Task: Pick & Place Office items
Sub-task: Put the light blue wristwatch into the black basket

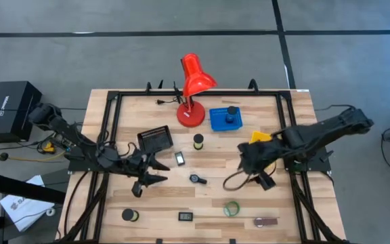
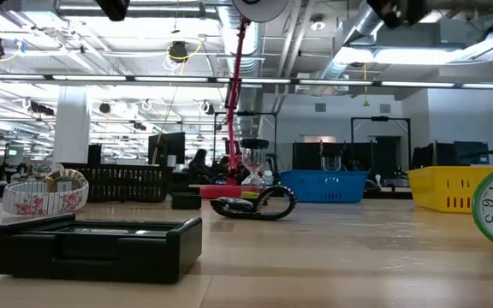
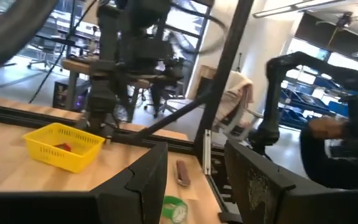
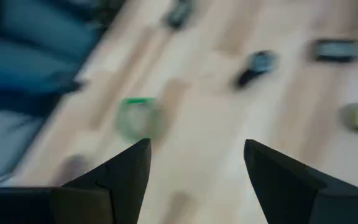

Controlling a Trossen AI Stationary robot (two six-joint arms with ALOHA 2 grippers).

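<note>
Office items lie scattered on the wooden table: a green ring [image 1: 231, 208], a maroon oblong [image 1: 266, 221], a black oblong [image 1: 185, 217], a black roll [image 1: 128, 215], a small black piece [image 1: 196, 179], another black oblong [image 1: 180, 159] and a yellow-green roll [image 1: 198, 141]. My left gripper [image 1: 160, 171] hovers open over the table's left middle, pointing right. Its wrist view shows the green ring [image 3: 174, 208] and the maroon oblong [image 3: 183, 172] past its open fingers. My right gripper [image 1: 252, 166] is open above the table's right middle, near the yellow tray [image 1: 261, 137]. Its view is blurred and shows the green ring [image 4: 135, 117].
A tall red desk lamp [image 1: 193, 88] stands at the far edge, with a blue tray [image 1: 225, 118] beside it and a black mesh tray [image 1: 156, 139] to its left. The yellow tray [image 3: 64, 144] holds a red piece. A dark cable loop [image 1: 232, 179] hangs below the right arm.
</note>
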